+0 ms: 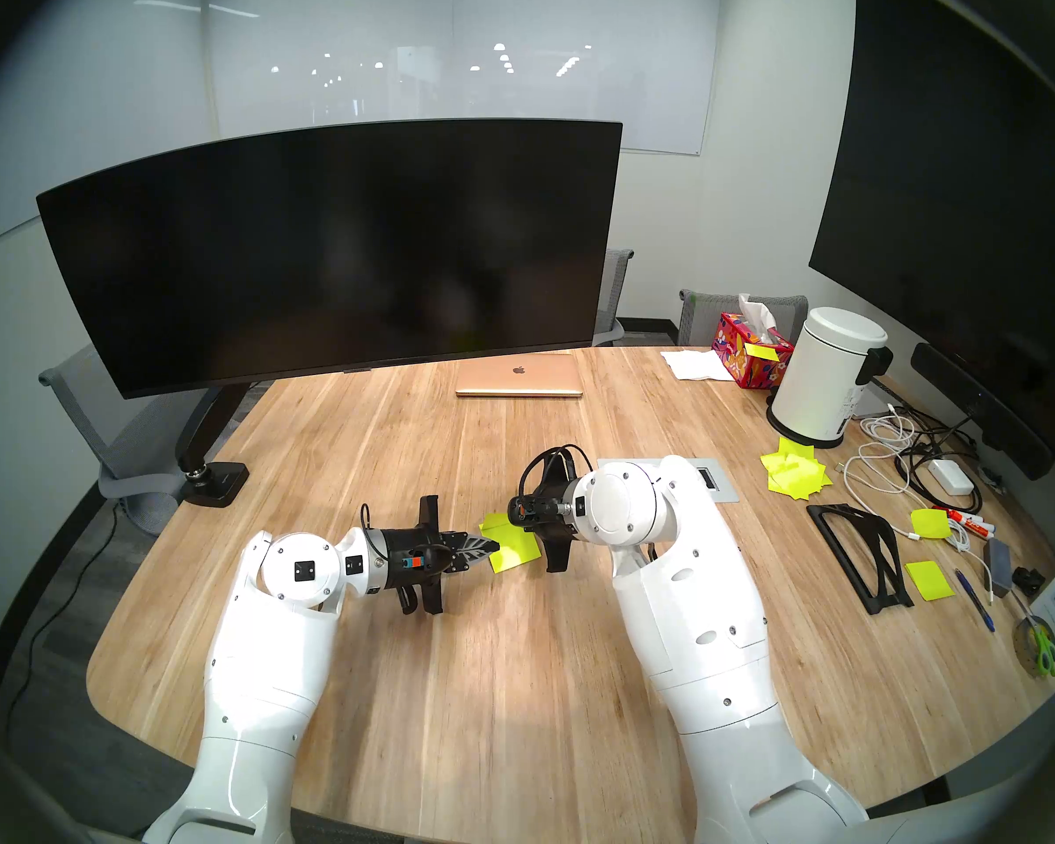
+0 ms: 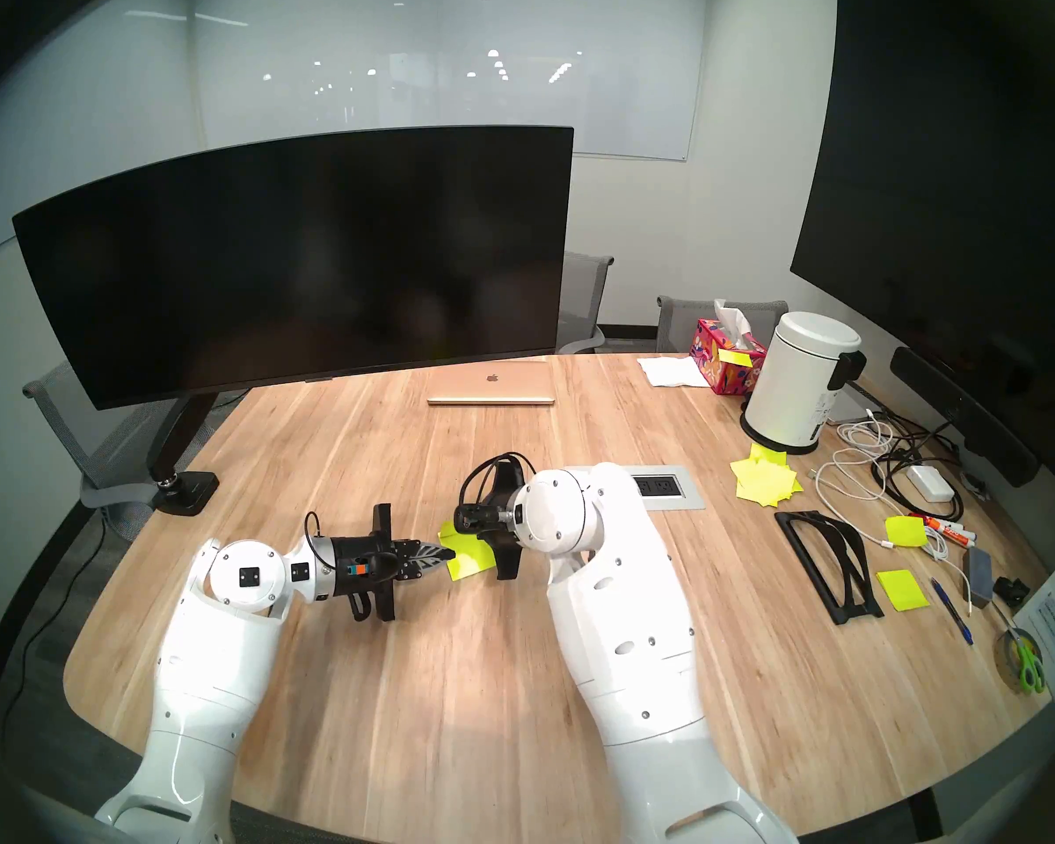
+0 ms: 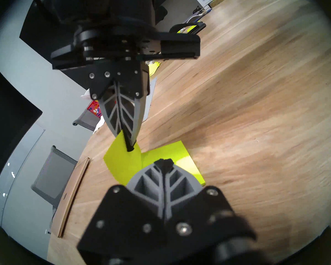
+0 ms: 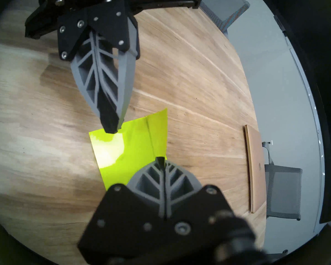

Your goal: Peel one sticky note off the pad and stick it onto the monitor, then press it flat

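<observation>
The neon yellow-green pad [image 1: 519, 553] lies on the table's middle, in front of the wide curved black monitor [image 1: 330, 252]. My left gripper [image 1: 492, 544] is shut, and its tips press down on the pad's left corner [image 4: 111, 129]. My right gripper [image 4: 161, 159] is shut on the sticky note [image 4: 159, 132], the top sheet. The note's far edge is folded up off the pad [image 4: 113, 153]. In the left wrist view the raised sticky note [image 3: 122, 163] stands upright, pinched by the right gripper [image 3: 130, 147], beside the pad [image 3: 182, 155].
A shut gold laptop [image 1: 519, 374] lies under the monitor's right end. A jumble of yellow sheets [image 1: 796, 474], a white canister [image 1: 829, 380], a tissue box [image 1: 750, 349], cables [image 1: 902, 465] and a black stand [image 1: 860, 544] crowd the right side. A tall flat screen [image 1: 951, 154] stands far right.
</observation>
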Motion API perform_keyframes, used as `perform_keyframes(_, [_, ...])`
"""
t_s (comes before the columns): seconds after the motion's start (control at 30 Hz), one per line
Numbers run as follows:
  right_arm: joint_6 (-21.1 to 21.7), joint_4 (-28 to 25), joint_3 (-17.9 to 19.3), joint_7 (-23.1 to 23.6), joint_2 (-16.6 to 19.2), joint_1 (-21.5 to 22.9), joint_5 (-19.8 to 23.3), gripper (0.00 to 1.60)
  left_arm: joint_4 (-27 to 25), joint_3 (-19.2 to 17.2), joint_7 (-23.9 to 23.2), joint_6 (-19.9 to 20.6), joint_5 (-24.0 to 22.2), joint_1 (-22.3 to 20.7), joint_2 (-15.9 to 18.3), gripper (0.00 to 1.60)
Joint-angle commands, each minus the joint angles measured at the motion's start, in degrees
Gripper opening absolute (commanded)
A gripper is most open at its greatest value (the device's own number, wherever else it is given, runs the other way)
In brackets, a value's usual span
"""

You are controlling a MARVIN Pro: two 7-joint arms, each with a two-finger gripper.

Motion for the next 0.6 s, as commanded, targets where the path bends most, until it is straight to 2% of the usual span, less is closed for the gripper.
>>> perform_keyframes(0.0, [2.1,-6.1,-0.9,3.3,0.1,-0.2,1.5,0.0,-0.2,-0.2,0.7,0.1,0.6,-0.9,-0.1,0.0])
perform_keyframes(0.27, [6.6,-11.9,-4.1,7.2,1.7,-3.5,1.6,0.0,0.3,-0.3,1.4,0.2,1.3,-1.1,-0.5,0.0])
perform_keyframes(0.57, [7.4,-12.7,-4.2,9.4,1.9,-2.8,-0.1,0.0,0.8,-0.5,1.5,0.0,0.8,-1.2,-0.6,0.0])
